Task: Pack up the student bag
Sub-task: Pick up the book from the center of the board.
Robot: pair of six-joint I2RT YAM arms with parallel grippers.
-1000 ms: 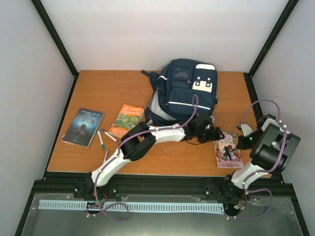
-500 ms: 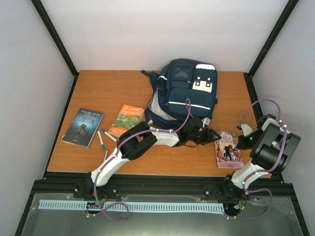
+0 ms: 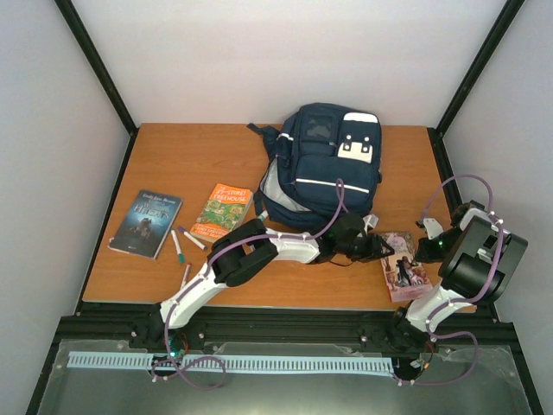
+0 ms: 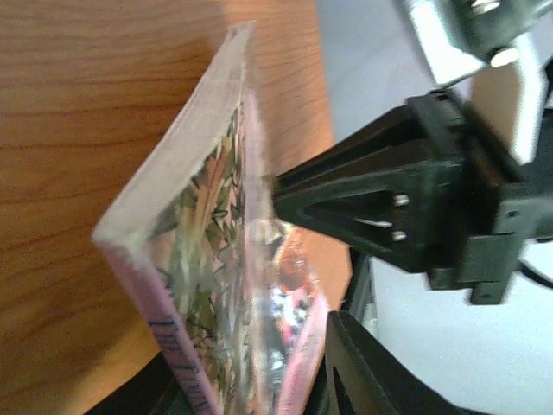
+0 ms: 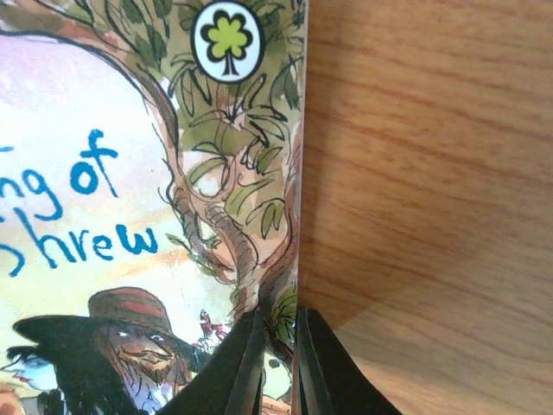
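**Progress.** The task is judged to be at an early stage. Nothing can be confirmed as packed, and the inside of the bag [image 3: 324, 164] is not visible. Three books and several pens [image 3: 177, 246] are recorded outside it on the worktop [image 3: 173, 164]. A dark book [image 3: 145, 223] and an orange book [image 3: 222, 210] lie untouched at the left, with the pens beside them. A pink book [image 3: 406, 277] at the near right is the item in hand. All of these are judged to be left to pack.

**Grippers.** The right gripper [image 5: 278, 324] is seen pinched narrowly on the edge of the pink book. In the left wrist view, one corner of that book is raised off the worktop. The left gripper [image 3: 378, 249] is set astride the book's left edge, half closed, with one finger touching the cover. Whether a firm hold is made there cannot be told.

**Position of the bag.** The bag lies flat at the far centre of the worktop, front side up. A pale lining shows along its left side, so it is taken to be unzipped. It sits just beyond the left gripper, to the far left of it, and is not touched by it. It is set further apart from the right gripper.
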